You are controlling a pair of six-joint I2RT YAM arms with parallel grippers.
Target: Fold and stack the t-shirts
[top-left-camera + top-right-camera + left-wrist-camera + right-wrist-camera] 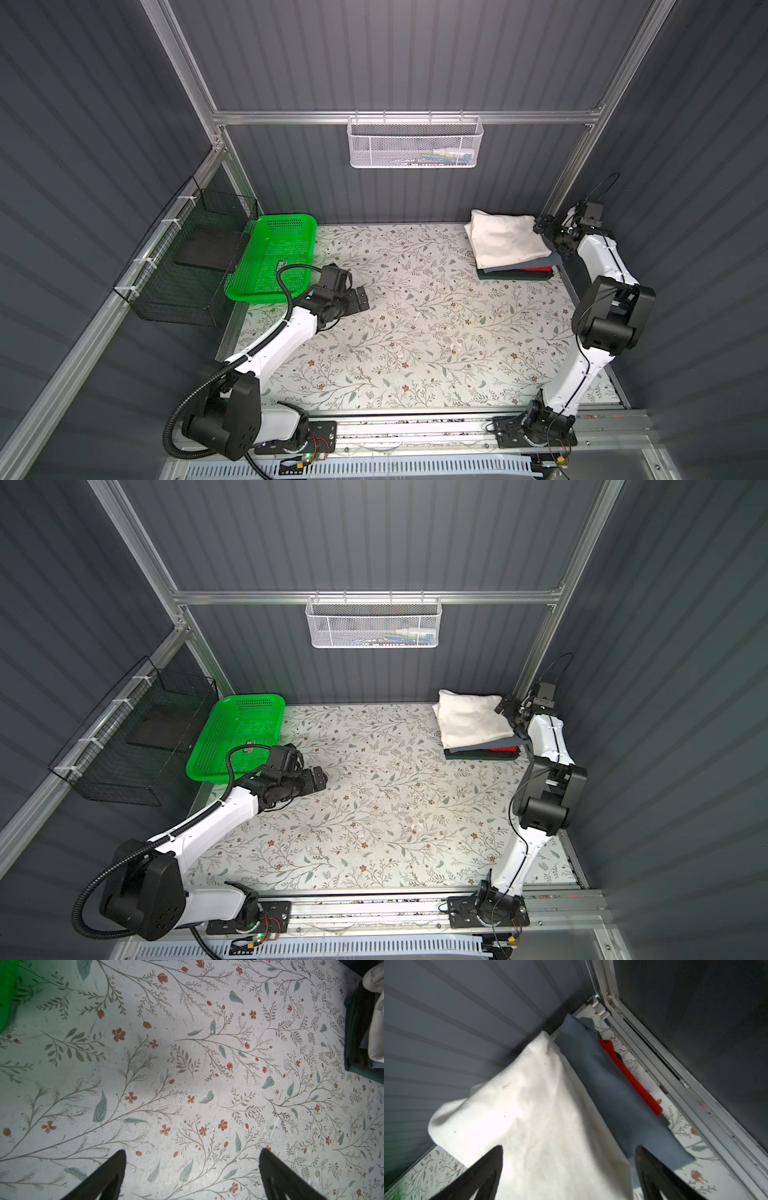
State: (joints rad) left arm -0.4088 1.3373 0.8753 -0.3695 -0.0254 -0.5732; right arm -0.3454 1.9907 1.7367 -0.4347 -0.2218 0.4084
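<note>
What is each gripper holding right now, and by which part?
Nothing. The left gripper is open over the floral table covering; the right gripper is open at the edge of the cream-white tee, not clamped on it.

— What lay on the flowered table (415,332)?
— A green basket (270,257) at the far left edge, and a pile of folded shirts (513,249) in the far right corner.
— Which shirt touched the table?
— The dark shirt (498,275) at the bottom of the pile.
</note>
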